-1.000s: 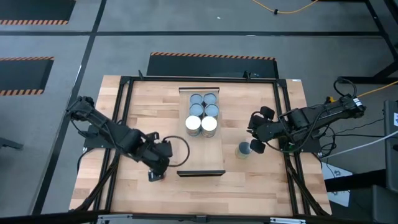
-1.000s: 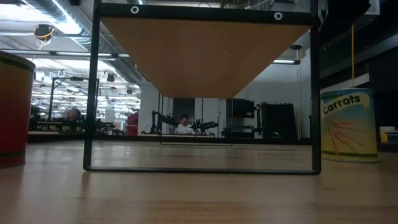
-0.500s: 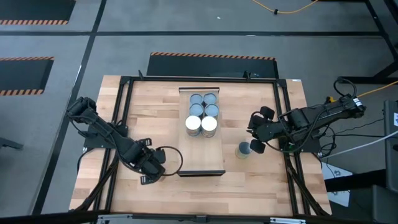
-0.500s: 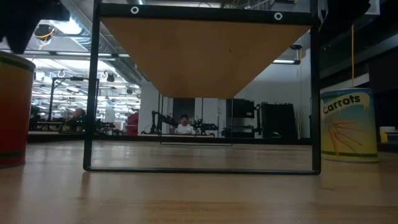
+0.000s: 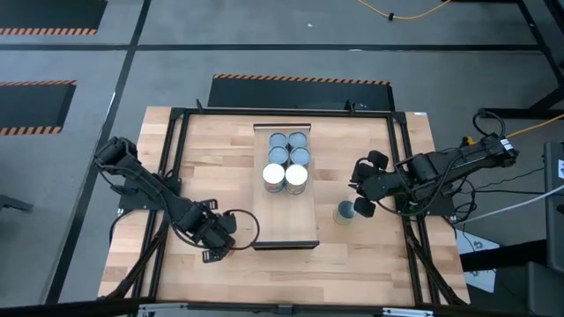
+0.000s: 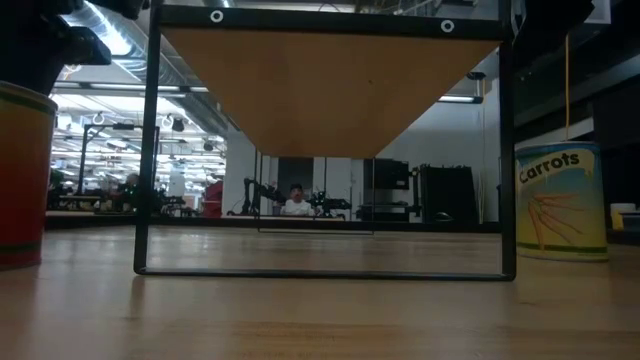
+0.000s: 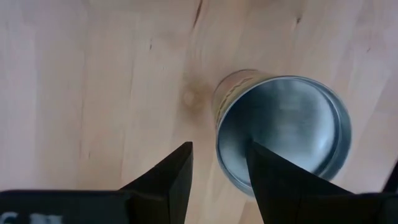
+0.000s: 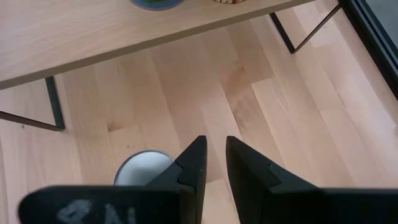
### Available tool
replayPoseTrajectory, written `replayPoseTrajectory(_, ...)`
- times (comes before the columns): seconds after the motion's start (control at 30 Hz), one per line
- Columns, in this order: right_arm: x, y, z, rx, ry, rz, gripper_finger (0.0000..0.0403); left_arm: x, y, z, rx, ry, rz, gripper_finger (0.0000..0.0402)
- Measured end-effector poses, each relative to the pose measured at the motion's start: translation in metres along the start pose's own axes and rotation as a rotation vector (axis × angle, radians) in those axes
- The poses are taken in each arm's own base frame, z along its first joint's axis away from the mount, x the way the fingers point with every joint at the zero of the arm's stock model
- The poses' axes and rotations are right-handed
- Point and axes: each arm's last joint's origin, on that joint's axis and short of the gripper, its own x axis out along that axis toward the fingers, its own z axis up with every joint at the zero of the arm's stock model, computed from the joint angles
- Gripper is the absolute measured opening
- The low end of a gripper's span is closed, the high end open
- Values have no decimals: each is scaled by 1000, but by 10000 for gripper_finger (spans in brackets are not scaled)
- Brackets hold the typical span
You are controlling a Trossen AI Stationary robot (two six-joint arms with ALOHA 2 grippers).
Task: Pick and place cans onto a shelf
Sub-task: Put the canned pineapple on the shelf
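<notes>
left hand (image 7: pixel 217 165): over an upright can (image 7: pixel 283 134) left of the shelf (image 5: pixel 300 227), fingers apart, gripping nothing; wrist view alone shows its open silver top | right hand (image 8: pixel 211 158): fingers nearly together, empty, near a white-topped can (image 5: pixel 345 212) | shelf: long axis front-to-back on worktop (image 5: pixel 370 255), six cans (image 5: pixel 287 163) upright | low view: Carrots can (image 6: pixel 561 201)
</notes>
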Motion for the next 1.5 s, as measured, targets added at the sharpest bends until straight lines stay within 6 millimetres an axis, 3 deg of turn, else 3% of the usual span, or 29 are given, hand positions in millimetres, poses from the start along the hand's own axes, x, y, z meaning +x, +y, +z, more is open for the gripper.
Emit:
replayPoseTrajectory(0.3,0,0,0,0,0,0,66,2,1,-1,0,-4,-4,134)
replayPoseTrajectory(0.77,0,0,0,-1,0,-1,66,2,1,-1,0,-4,0,9)
replayPoseTrajectory(1.1,0,0,0,0,0,0,66,1,1,-1,0,-1,-2,2)
replayPoseTrajectory(1.27,0,0,0,0,0,0,66,-13,-5,6,4,-22,-32,1)
replayPoseTrajectory(1.5,0,0,0,1,-3,2,66,-48,-8,14,8,-39,-49,0)
